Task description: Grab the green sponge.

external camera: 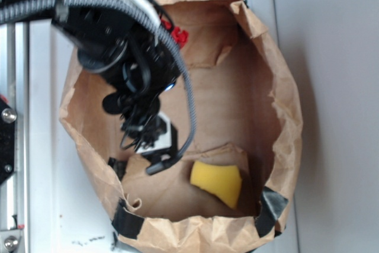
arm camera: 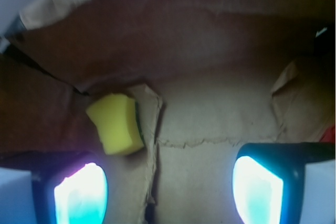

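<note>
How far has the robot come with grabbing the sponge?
Done: the gripper is down inside the paper bag. In hand: nothing, its fingers stand open with only bag floor between them. Left: the sponge lies untouched, ahead and off to one side in the wrist view, so the gripper must line up, lower and close.

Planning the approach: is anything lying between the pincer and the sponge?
Nothing: only bare, creased brown paper floor separates the open pincer from the sponge, clearest in the wrist view.

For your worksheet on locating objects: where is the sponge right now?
In the exterior view the sponge lies on the paper bag's floor, near its bottom edge, just right of the gripper.
</note>
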Robot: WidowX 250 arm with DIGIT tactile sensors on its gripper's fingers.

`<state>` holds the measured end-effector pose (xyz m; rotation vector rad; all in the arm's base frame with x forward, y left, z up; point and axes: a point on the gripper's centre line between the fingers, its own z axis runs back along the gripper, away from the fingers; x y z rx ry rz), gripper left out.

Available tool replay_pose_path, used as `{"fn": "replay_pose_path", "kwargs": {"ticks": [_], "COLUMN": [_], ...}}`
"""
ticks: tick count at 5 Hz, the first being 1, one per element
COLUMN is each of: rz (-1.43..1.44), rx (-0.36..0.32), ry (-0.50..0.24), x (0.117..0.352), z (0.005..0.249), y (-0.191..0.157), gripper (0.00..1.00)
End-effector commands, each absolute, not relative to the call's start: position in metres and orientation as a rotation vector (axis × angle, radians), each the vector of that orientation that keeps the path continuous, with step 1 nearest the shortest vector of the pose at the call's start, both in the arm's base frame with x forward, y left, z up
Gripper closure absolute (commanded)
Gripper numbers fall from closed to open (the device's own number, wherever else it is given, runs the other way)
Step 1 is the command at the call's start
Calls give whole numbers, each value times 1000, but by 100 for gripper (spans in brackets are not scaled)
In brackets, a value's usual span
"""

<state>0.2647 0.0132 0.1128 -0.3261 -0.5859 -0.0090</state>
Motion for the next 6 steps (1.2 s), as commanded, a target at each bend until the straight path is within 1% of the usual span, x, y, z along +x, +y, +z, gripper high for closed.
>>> {"fn": "replay_pose_path", "kwargs": {"ticks": [1, 2, 3, 4, 5, 6], "rz": [-104, -91, -101, -123, -127, -99], "rx": [-357, -362, -336, -304, -289, -298], "ry": [-584, -550, -572, -621, -640, -626], "x": [266, 266, 265, 263, 268, 277], "z": [116, 125, 124, 117, 114, 119], "y": [-17, -27, -40, -51, -56, -55], "gripper": [0, 0, 0, 0, 0, 0]}}
